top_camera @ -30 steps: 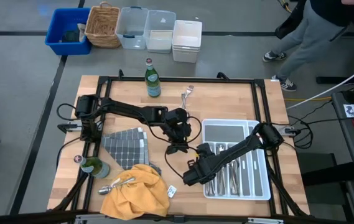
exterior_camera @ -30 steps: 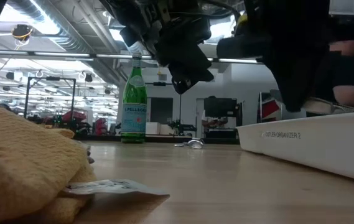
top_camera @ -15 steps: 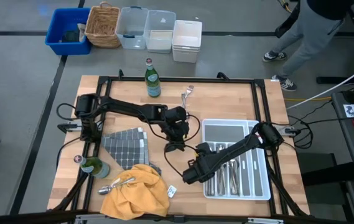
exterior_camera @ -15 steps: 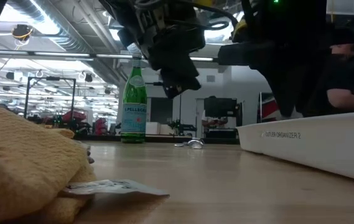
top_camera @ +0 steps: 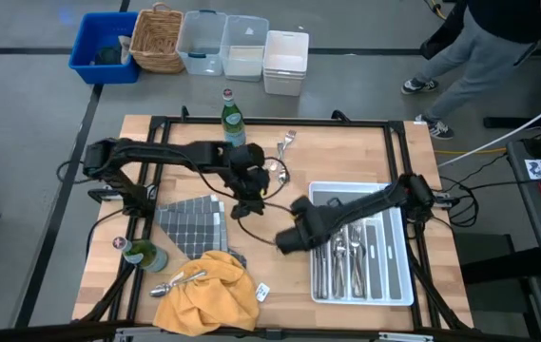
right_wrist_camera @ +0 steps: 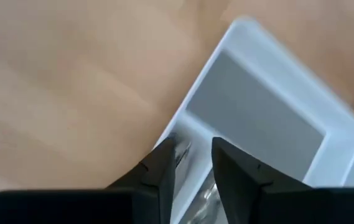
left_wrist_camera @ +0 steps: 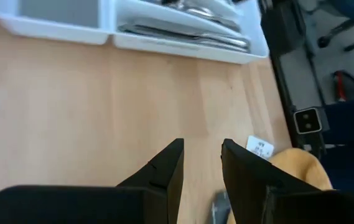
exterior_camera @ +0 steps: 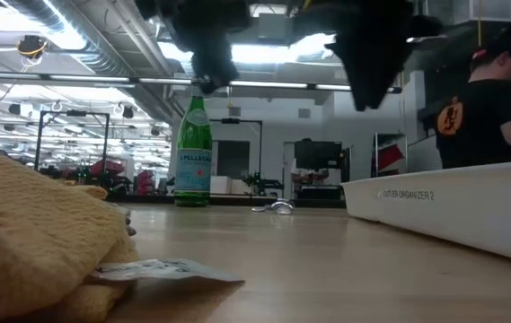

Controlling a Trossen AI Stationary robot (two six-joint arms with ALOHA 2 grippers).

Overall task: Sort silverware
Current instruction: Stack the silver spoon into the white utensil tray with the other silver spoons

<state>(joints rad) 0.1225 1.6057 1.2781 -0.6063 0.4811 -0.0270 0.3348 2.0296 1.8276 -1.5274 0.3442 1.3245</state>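
Several forks, knives and spoons (top_camera: 346, 258) lie in the long compartments of the white tray (top_camera: 398, 285); they also show in the left wrist view (left_wrist_camera: 189, 30). One fork (top_camera: 286, 145) lies loose on the wood near the far edge. A spoon (top_camera: 179, 280) lies at the yellow cloth's edge. My left gripper (top_camera: 243, 209) hangs open over bare wood left of the tray, nothing between its fingers (left_wrist_camera: 201, 152). My right gripper (top_camera: 285, 243) is open above the tray's left edge, holding nothing (right_wrist_camera: 193, 146).
An upright green bottle (top_camera: 233, 120) stands at the far edge and a second one (top_camera: 143, 255) stands near the left edge. A grey gridded mat (top_camera: 194, 224) and a yellow cloth (top_camera: 208, 299) fill the near left. Bins stand on the floor beyond the table.
Both arms have risen, leaving the lower part of the low view. My left gripper has drawn back toward the table's left and far edges. My right gripper has gone toward the far edge, along the tray's left side.
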